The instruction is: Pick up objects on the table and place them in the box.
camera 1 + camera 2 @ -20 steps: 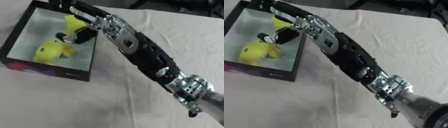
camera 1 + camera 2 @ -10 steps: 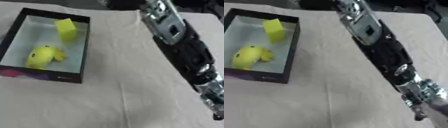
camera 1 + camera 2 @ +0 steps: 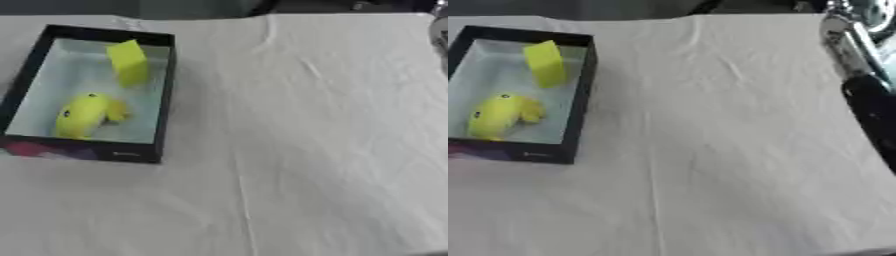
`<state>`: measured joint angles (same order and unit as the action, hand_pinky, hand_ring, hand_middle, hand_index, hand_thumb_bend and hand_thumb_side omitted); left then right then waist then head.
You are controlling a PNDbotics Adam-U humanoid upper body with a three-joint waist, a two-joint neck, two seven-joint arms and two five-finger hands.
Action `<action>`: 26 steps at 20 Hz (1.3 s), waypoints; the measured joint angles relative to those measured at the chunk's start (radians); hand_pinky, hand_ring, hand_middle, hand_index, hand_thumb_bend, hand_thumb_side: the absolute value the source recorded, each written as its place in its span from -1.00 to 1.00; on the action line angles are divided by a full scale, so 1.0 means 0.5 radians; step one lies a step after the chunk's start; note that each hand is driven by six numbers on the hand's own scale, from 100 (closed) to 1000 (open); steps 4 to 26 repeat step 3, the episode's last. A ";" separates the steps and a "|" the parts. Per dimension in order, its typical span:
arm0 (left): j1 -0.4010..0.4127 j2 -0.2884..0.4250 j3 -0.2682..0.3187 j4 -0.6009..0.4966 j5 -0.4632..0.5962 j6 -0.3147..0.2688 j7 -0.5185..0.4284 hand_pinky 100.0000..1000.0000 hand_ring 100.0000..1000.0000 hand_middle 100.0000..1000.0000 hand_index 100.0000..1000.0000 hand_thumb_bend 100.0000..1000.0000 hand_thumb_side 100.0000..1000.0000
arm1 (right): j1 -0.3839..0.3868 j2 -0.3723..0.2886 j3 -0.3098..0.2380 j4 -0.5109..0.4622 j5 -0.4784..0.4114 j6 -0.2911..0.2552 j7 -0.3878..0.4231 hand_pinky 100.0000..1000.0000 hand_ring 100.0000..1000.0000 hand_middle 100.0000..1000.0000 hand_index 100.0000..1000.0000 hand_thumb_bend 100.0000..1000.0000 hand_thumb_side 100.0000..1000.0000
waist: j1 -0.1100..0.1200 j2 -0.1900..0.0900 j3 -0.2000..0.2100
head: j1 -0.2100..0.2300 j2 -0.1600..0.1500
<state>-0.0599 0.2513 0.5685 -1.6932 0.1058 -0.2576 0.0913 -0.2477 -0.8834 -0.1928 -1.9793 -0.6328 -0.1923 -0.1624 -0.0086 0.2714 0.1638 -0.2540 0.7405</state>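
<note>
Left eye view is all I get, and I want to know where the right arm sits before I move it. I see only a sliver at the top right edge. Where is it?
Observer: In the right eye view the right arm runs down the right edge, from the upper corner to past mid-height.
Operator: Which part of it?
Observer: A silver joint on top and a black segment below; its hand shows in neither view.
Operator: Is it near the box?
Observer: No. Bare white cloth lies between the arm and the box.
</note>
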 measured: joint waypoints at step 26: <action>0.011 0.000 0.005 -0.037 0.003 -0.016 0.025 0.43 -0.04 0.41 0.37 -1.00 0.08 | 0.168 0.050 -0.071 -0.004 -0.013 -0.092 -0.047 1.00 1.00 1.00 0.82 -1.00 -0.44 | 0.028 0.000 -0.055 | 0.072 0.010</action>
